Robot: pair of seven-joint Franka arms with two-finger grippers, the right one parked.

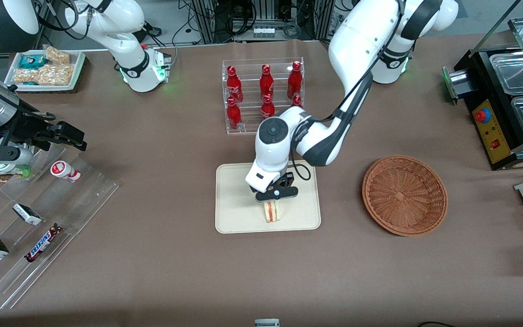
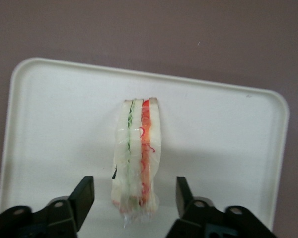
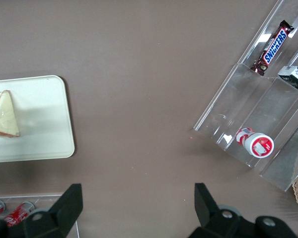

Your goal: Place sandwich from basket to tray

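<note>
Covering the counter (image 1: 161,272) is a plain brown sheet, with cable-strung racks at its edge farthest from the front camera. Near the middle lies the tray (image 1: 234,213), and the sandwich (image 1: 272,211) stands on its edge on it. Directly above hangs the hand (image 1: 276,200), released, fingers (image 2: 83,196) apart on either side of the sandwich without touching it; only the wrist view shows that gap. Toward the working arm's end sits the basket (image 1: 404,195). Only the front and right wrist views show the bottles (image 1: 266,88).
</note>
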